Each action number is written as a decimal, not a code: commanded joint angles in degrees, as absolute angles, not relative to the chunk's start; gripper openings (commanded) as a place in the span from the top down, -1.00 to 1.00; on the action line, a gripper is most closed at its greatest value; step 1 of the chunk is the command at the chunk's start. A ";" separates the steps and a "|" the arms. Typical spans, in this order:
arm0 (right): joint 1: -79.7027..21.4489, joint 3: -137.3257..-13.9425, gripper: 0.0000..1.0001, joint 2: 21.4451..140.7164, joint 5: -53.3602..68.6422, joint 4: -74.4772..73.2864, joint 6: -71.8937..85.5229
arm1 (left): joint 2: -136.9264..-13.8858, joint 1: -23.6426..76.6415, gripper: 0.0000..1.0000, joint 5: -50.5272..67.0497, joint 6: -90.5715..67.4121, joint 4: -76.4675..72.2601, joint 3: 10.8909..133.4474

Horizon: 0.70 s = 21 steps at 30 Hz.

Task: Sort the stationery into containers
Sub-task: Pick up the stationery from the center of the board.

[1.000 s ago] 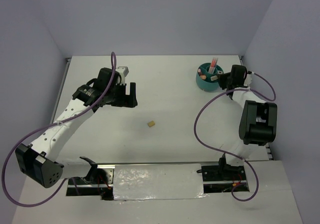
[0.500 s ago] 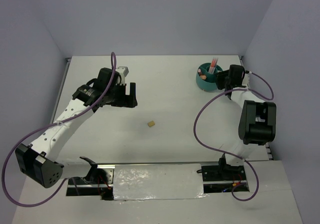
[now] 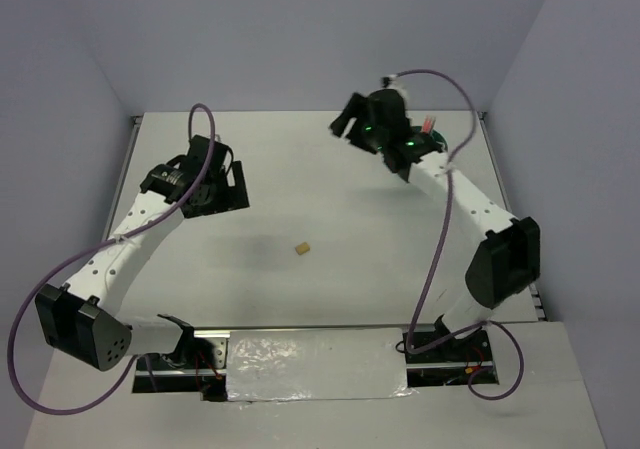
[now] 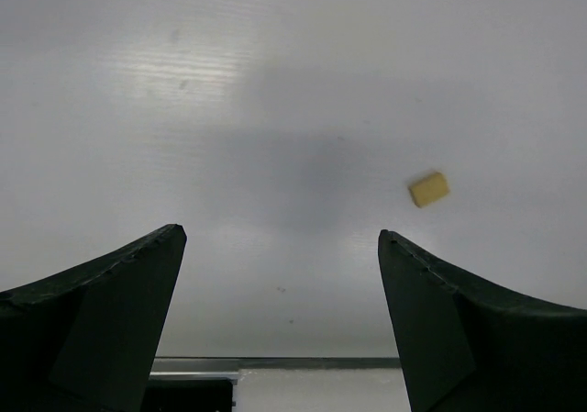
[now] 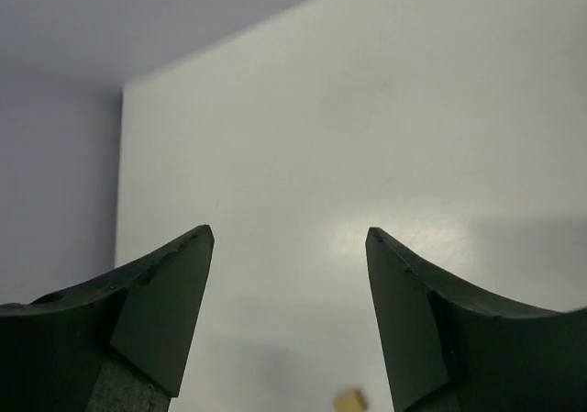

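L pincer: released, fingers spread wide, nothing betw. them, hanging over bare bench w/ its shadow a soft dark patch straight ahead. Tan block lies flat on the bench ahead of this pincer, off toward its right-hand finger, apart from both fingers, not touching anything. R pincer: also released, fingers standing apart, gap empty; only bench and the far wall show thru it. From the R wrist view the same tan block sits at the very bottom edge, low betw. the two fingers but well below them, partly cut off by the frame. Overhead: block is alone mid-bench, nearer the L pincer than the R, off to the L pincer's open side; R pincer is held up high over the far part of the bench, well apart from the block, pointing toward the L side. Pink pen tips peek out just behind the R pincer, right beside the wrist of the right arm; whatever holds them is hidden by that arm, can't tell more. Left arm reaches out along the bench's L side, purple cable looping over its wrist. A 2nd purple cable arcs above the R pincer and runs down along the R arm.
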<state>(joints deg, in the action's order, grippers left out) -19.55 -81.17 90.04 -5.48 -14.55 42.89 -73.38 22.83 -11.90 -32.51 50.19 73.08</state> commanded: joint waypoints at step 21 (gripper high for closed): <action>-54.58 -87.80 -0.40 114.96 -6.94 -38.14 12.30 | -61.70 15.64 -0.99 -14.42 -37.00 49.22 62.67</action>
